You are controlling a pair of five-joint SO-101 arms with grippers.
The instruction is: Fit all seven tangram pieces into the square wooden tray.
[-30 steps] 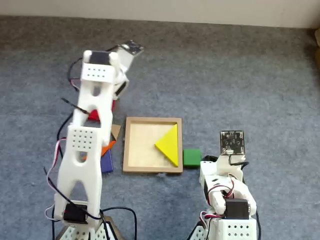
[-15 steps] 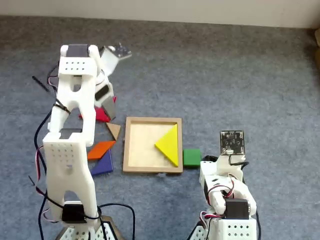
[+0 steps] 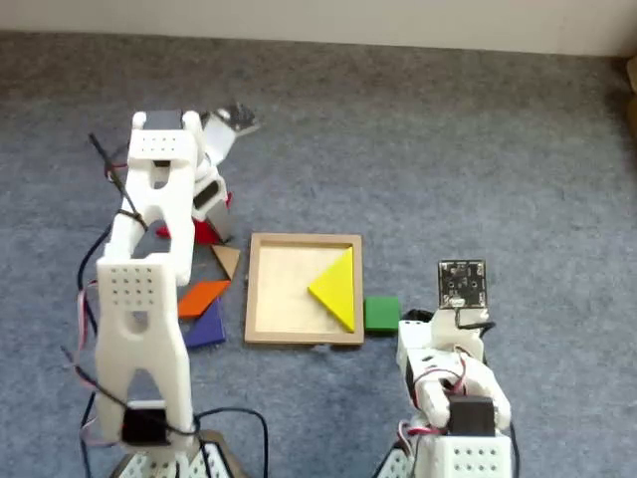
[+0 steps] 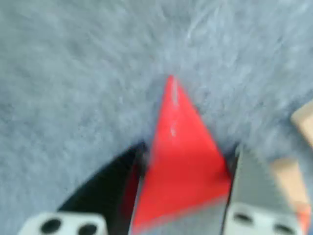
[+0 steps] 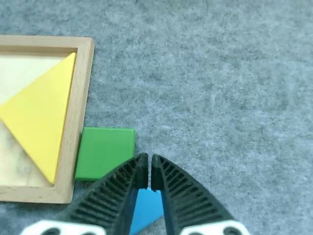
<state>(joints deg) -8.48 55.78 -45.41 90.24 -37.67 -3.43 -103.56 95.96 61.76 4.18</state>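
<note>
The square wooden tray (image 3: 261, 289) lies mid-table with a yellow triangle (image 3: 336, 289) in its right half. My left gripper (image 3: 209, 221) is at the red triangle (image 3: 202, 233), left of the tray's far corner. In the left wrist view its fingers (image 4: 249, 191) press both sides of the red triangle (image 4: 181, 152). A tan triangle (image 3: 228, 261), an orange piece (image 3: 202, 296) and a dark blue triangle (image 3: 205, 329) lie left of the tray. My right gripper (image 5: 149, 164) is shut and empty over a light blue piece (image 5: 146, 208), beside the green square (image 5: 105, 152).
Grey carpet covers the table. The green square (image 3: 381, 313) touches the tray's right edge near the right arm (image 3: 450, 383). The tray's left half (image 3: 279, 284) is bare wood. Open carpet stretches beyond and to the right of the tray.
The left arm swung left, then back a little, uncovering the pieces beside the tray. Its gripper came down onto the red triangle. The right arm kept still.
</note>
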